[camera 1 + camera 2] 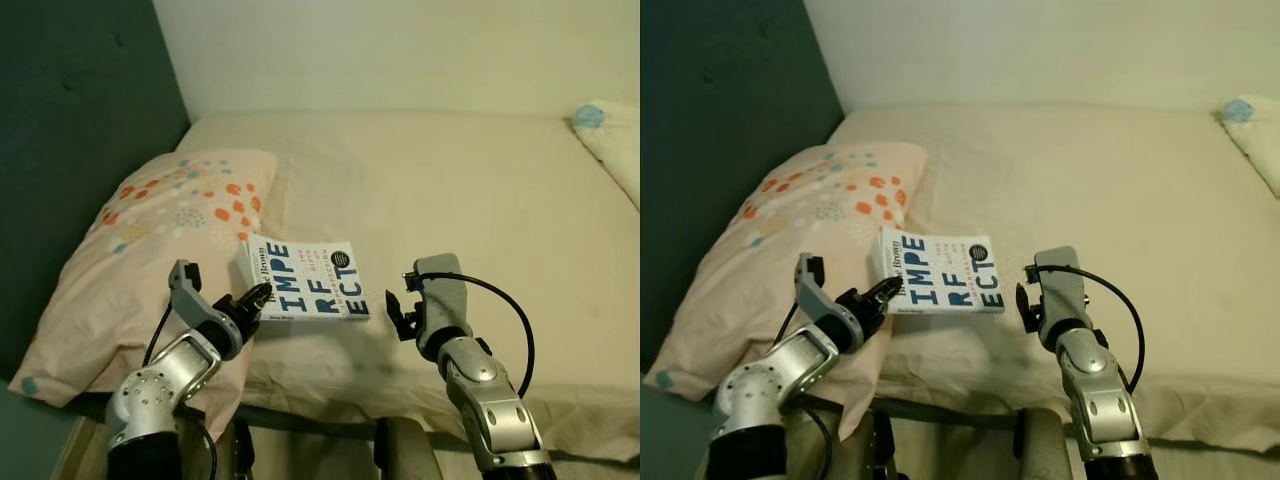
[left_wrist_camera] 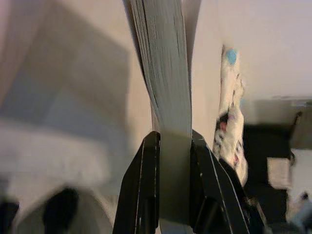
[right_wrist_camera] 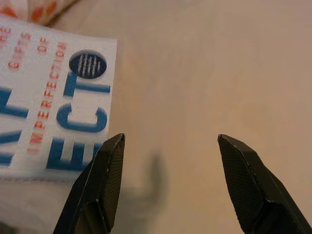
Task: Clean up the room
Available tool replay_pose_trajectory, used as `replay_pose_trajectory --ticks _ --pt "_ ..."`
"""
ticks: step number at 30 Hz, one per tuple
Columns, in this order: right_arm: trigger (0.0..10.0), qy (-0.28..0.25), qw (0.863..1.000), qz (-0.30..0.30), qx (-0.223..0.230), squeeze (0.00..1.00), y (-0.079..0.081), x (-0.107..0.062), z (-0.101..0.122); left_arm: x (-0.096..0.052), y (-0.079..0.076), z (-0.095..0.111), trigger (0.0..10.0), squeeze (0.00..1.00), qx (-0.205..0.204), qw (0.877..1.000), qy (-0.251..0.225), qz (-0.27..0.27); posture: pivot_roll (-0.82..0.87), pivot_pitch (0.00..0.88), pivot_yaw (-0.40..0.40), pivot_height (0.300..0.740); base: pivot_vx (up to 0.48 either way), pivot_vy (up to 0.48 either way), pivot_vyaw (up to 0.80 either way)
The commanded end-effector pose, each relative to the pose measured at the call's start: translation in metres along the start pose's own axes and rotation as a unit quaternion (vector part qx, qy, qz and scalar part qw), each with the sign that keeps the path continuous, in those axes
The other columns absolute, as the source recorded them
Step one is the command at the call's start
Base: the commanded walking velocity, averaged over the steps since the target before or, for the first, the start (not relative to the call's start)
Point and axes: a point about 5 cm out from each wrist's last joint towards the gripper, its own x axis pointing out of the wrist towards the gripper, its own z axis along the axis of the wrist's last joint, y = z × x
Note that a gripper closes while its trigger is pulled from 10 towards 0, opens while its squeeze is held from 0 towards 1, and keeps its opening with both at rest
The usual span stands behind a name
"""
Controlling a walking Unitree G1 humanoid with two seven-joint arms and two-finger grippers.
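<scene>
The left claw (image 1: 258, 296) pinches the book (image 1: 310, 280) by its corner beside the pillow (image 1: 150, 250) (apparently to lift it off the bed (image 1: 480, 190)), while the right claw (image 3: 168, 185) hovers spread just past the book's far edge.

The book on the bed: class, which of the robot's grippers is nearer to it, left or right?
Left. The left gripper has its fingers shut on the book's edge by the pillow. The right gripper hovers open over the bed, just off the book's corner.
</scene>
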Motion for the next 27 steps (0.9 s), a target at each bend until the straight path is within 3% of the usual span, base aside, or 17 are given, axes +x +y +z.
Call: replay_pose_trajectory --ticks 1,3,4,5,7,10,13,17,20,22,27 --pt "10.0 0.011 1.000 0.018 0.007 0.00 0.005 -0.002 -0.004 -0.003 0.008 -0.017 10.0 0.00 -0.046 0.999 0.024 -0.004 -0.06 0.255 0.013 0.603 0.000 0.000 0.00" --pt "10.0 0.012 1.000 0.019 0.005 0.00 0.005 -0.002 -0.004 -0.002 0.010 -0.024 10.0 0.00 -0.043 0.998 0.044 -0.007 -0.07 0.259 0.010 0.603 0.000 0.000 0.00" --pt "10.0 0.014 1.000 0.021 0.004 0.00 0.005 -0.003 -0.004 0.000 0.015 -0.038 10.0 0.00 -0.015 0.997 0.082 -0.003 -0.07 0.267 0.009 0.603 0.000 0.000 0.00" --pt "10.0 0.014 1.000 0.021 0.004 0.00 0.005 -0.003 -0.004 0.000 0.015 -0.038 10.0 0.00 -0.015 0.997 0.082 -0.003 -0.07 0.267 0.009 0.603 0.000 0.000 0.00" --pt "10.0 0.014 1.000 0.020 0.004 0.00 0.004 -0.002 -0.003 0.005 0.024 -0.047 10.0 0.00 0.031 0.994 0.103 0.023 -0.08 0.273 0.010 0.603 0.000 0.000 0.00" --pt "10.0 0.009 1.000 0.016 0.000 0.00 0.002 -0.002 0.001 0.015 0.033 -0.045 10.0 0.00 0.079 0.992 0.072 0.071 -0.08 0.280 0.012 0.603 0.000 0.000 0.00" --pt "10.0 0.007 1.000 0.012 0.001 0.00 -0.001 -0.003 0.003 0.025 0.033 -0.046 10.0 0.00 0.095 0.991 0.052 0.076 -0.09 0.287 0.012 0.603 0.000 0.000 0.00" --pt "10.0 0.006 1.000 0.011 0.002 0.00 -0.001 -0.003 0.003 0.029 0.033 -0.048 10.0 0.00 0.099 0.991 0.047 0.074 -0.09 0.287 0.012 0.603 0.000 0.000 0.00" --pt "10.0 0.006 1.000 0.014 0.003 0.00 0.000 -0.006 0.004 0.041 0.018 -0.039 10.0 0.00 0.044 0.998 -0.012 0.037 -0.10 0.295 0.017 0.603 0.000 0.000 0.00" --pt "10.0 0.006 1.000 0.014 0.003 0.00 0.000 -0.007 0.005 0.043 0.015 -0.037 10.0 0.00 0.031 0.999 -0.016 0.023 -0.10 0.295 0.016 0.603 0.000 0.000 0.00" --pt "10.0 0.009 1.000 0.024 -0.002 0.00 0.002 -0.008 0.004 0.047 0.016 -0.035 10.0 0.00 0.071 0.997 -0.021 0.023 -0.10 0.294 0.014 0.603 0.000 0.000 0.00"
